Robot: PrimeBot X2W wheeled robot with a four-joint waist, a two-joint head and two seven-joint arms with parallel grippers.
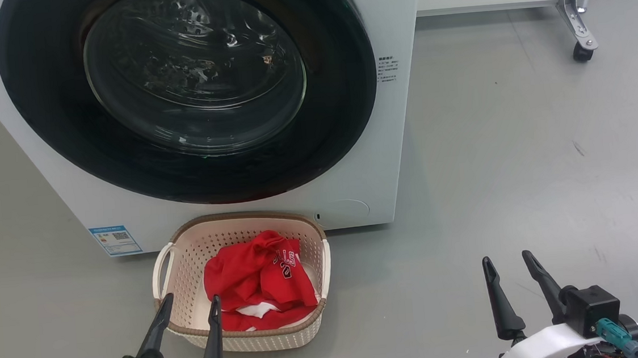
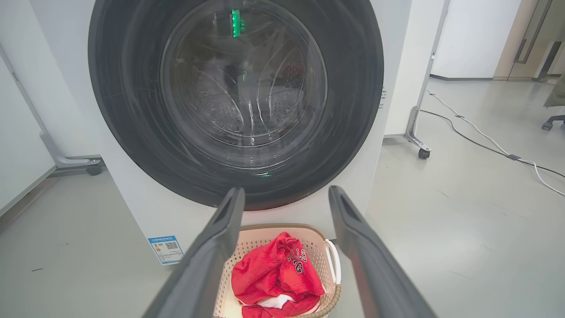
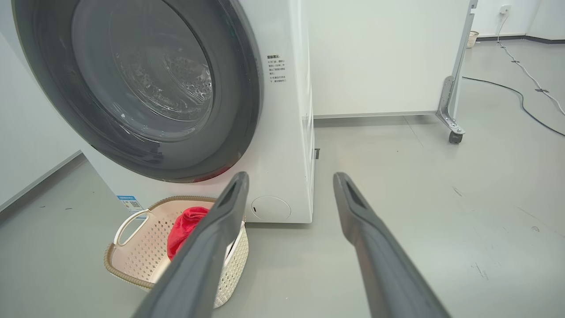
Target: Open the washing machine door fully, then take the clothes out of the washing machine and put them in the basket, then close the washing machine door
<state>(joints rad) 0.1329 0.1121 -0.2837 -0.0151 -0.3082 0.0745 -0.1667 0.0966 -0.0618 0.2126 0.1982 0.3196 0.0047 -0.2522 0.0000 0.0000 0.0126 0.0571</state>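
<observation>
The washing machine (image 1: 404, 109) stands white before me with its round black washing machine door (image 1: 192, 92) lying flush against the front. Through the glass in the left wrist view the washing machine door (image 2: 238, 97) shows a steel drum. The cream basket (image 1: 188, 257) sits on the floor below the door, holding the red clothes (image 1: 258, 275). My left gripper (image 1: 189, 306) hovers open over the basket's near rim, holding nothing. My right gripper (image 1: 511, 263) stands open over bare floor to the right. The basket (image 3: 145, 238) and clothes (image 3: 185, 225) also show in the right wrist view.
A white wheeled partition (image 1: 576, 16) stands behind and right of the machine. Cables (image 2: 485, 141) trail across the grey floor at the far right. Another panel on wheels (image 2: 66, 159) stands left of the machine.
</observation>
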